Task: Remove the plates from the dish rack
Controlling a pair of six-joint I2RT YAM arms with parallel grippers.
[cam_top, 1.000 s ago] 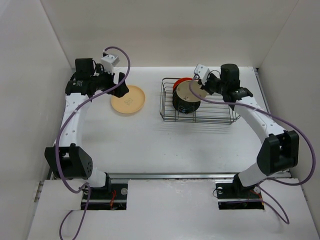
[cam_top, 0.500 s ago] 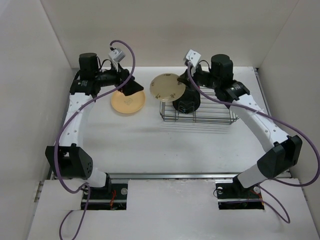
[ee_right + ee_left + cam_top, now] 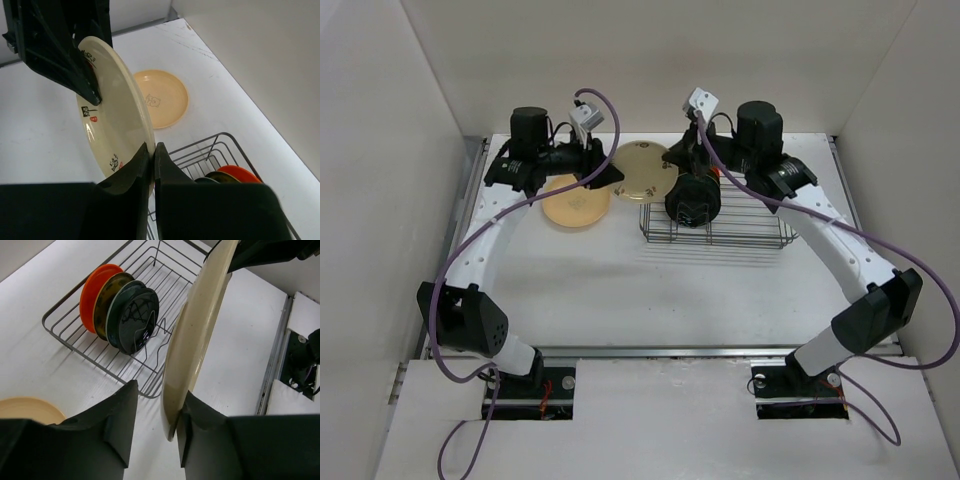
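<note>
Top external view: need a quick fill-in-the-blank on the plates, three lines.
The right gripper holds the cream plate by its ___.
The dish rack holds ___ upright plates.
The peach plate lies flat on the ___.
Missing: rim; four; table.

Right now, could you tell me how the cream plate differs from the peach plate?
The cream plate is held on edge above the table; the peach plate lies flat on it. The right gripper pinches the cream plate's rim, with the left gripper's fingers either side of it; no gripper holds the peach plate. Both are round and out of the dish rack.
</note>
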